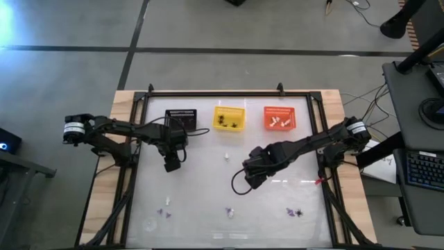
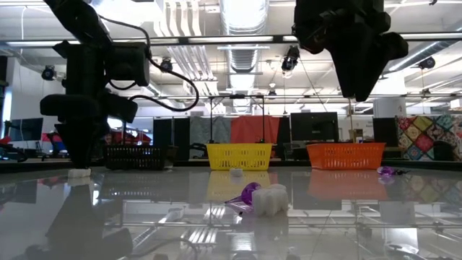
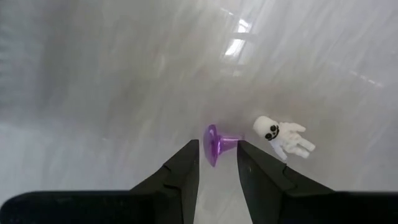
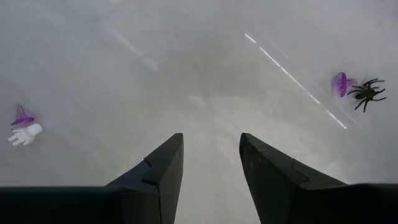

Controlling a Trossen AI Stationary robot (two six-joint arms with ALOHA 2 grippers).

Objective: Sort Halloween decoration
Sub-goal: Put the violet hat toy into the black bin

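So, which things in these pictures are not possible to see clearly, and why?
- Black basket: contents too small in the high view; in the low view the left arm partly covers it.
- Trinkets in the yellow basket and orange basket: too small in the high view to name.
- Left gripper and right gripper: the low view cuts off the right arm at its top edge.

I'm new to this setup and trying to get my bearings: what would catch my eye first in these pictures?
Three small baskets line the table's far edge: black, yellow and orange. Both dark arms reach over the glossy table, with the left gripper open above a purple trinket lying beside a white ghost figure. The right gripper is open over bare table, with a black spider farther off.
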